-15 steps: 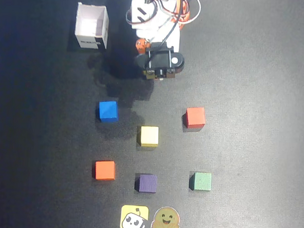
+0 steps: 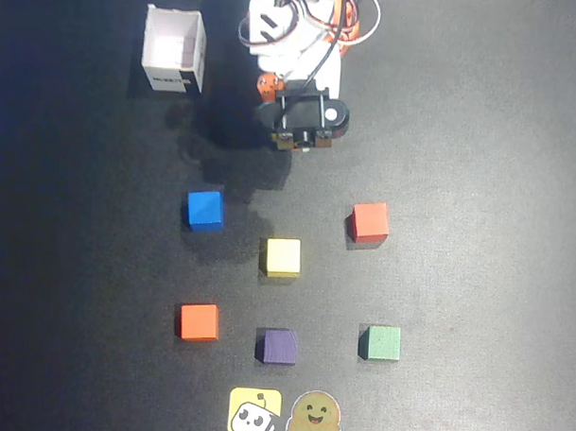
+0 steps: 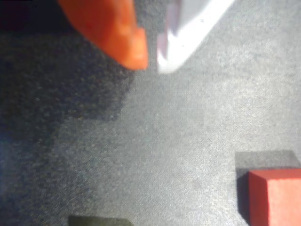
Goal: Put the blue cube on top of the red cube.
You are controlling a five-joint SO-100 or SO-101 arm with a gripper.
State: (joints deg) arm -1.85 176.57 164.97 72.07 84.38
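The blue cube (image 2: 205, 211) sits on the dark mat, left of centre in the overhead view. The red cube (image 2: 370, 222) sits to the right at about the same depth; it also shows at the lower right of the wrist view (image 3: 275, 197). My gripper (image 2: 305, 140) hangs above bare mat behind and between the two cubes, touching neither. In the wrist view the gripper (image 3: 150, 63) shows an orange fingertip (image 3: 134, 54) and a white fingertip (image 3: 165, 65) almost together, with nothing between them. The blue cube is out of the wrist view.
A yellow cube (image 2: 280, 257) lies in the middle, with an orange-red cube (image 2: 199, 321), a purple cube (image 2: 277, 347) and a green cube (image 2: 381, 343) in the front row. A white open box (image 2: 174, 51) stands at the back left. Two stickers (image 2: 281, 416) lie at the front edge.
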